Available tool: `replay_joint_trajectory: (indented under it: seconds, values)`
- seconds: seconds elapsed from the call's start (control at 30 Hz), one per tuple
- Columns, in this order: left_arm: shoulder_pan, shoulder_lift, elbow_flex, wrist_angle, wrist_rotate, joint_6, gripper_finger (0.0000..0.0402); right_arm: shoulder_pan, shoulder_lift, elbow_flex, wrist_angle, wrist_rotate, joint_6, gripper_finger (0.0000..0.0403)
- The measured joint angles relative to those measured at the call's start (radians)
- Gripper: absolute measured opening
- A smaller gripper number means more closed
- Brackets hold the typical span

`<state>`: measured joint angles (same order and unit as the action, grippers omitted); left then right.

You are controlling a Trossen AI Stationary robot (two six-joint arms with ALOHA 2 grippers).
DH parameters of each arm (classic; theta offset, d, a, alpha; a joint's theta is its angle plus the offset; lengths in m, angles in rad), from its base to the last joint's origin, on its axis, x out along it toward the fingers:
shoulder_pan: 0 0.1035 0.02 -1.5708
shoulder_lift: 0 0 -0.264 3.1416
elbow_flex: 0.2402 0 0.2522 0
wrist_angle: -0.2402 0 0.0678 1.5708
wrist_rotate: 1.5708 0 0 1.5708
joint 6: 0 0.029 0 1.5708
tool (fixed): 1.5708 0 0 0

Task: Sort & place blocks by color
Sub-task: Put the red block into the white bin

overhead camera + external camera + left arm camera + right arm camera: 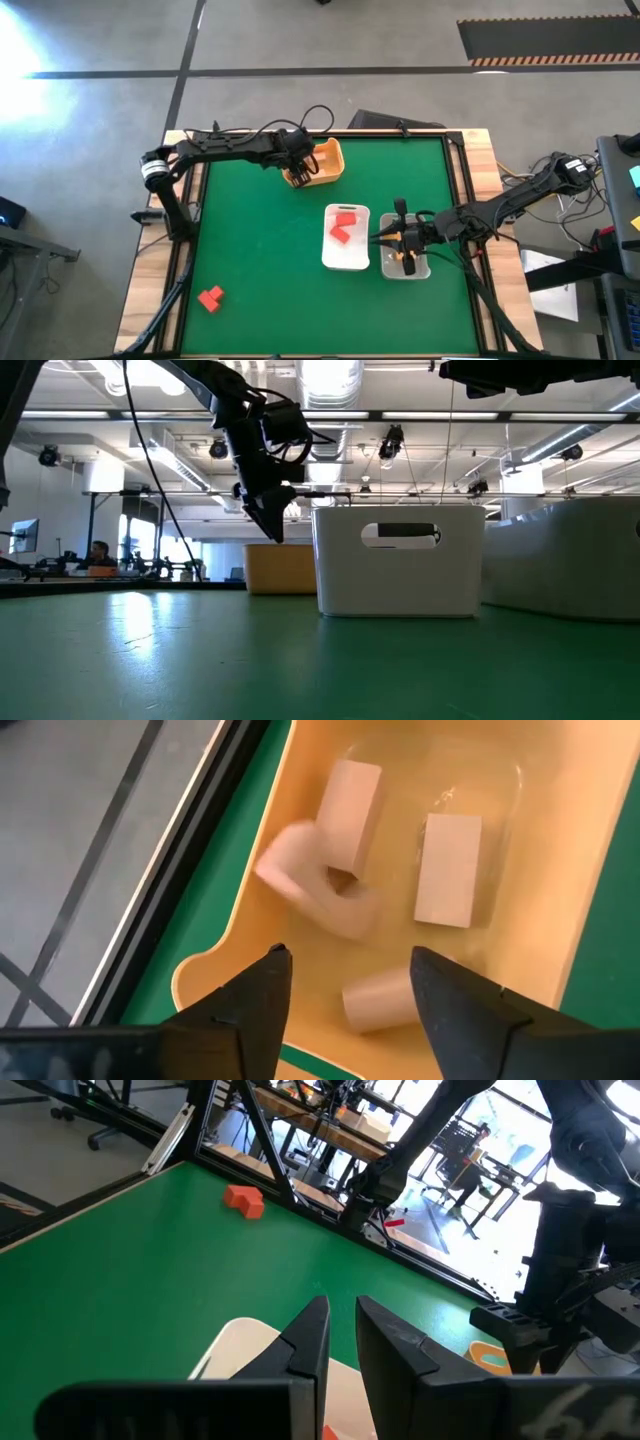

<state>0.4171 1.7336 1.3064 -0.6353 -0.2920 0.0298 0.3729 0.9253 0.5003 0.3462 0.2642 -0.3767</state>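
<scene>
Left gripper point(297, 168): poised over the yellow-orange tub point(333, 160) at the mat's far edge, fingers spread apart and empty.
Tub contents: tan blocks point(448, 870) lying loose inside; one appears blurred in the left wrist view.
Right gripper point(402, 241): above the clear tray point(420, 268), fingers nearly together, nothing visibly held.
White tray point(358, 260): holds red blocks point(345, 228), just beside the clear tray.
Stray: a red block point(210, 298) sits alone at the green mat point(260, 260)'s near left corner.
</scene>
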Motion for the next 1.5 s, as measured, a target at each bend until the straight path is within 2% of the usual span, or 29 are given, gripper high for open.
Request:
replay_joint_trajectory:
  seconds: [0.5, 0.9, 1.13, 1.23, 1.37, 1.5]
  values:
    - [-0.055, -0.036, 0.0, -0.002, -0.001, -0.025, 0.0195, 0.0, 0.0, 0.0, -0.002, 0.0, -0.016, 0.0043]
    - [-0.231, -0.163, 0.001, 0.002, -0.004, -0.136, 0.0195, 0.0, 0.0, -0.004, -0.006, -0.001, -0.006, 0.0043]
    - [-0.419, -0.178, 0.0, -0.001, 0.005, -0.365, 0.0195, 0.0, 0.001, -0.011, -0.007, -0.002, 0.031, 0.0043]
    - [-0.52, -0.168, -0.002, -0.034, 0.077, -0.494, 0.0195, 0.0, 0.001, -0.012, -0.01, -0.002, 0.05, 0.0043]
    - [-0.656, -0.166, 0.001, -0.169, 0.218, -0.786, 0.0195, 0.0, 0.001, -0.013, -0.028, -0.002, 0.056, 0.0043]
    - [-0.801, -0.166, 0.006, -0.468, 0.296, -1.175, 0.0194, 0.0, 0.001, -0.013, -0.029, -0.002, 0.074, 0.0043]
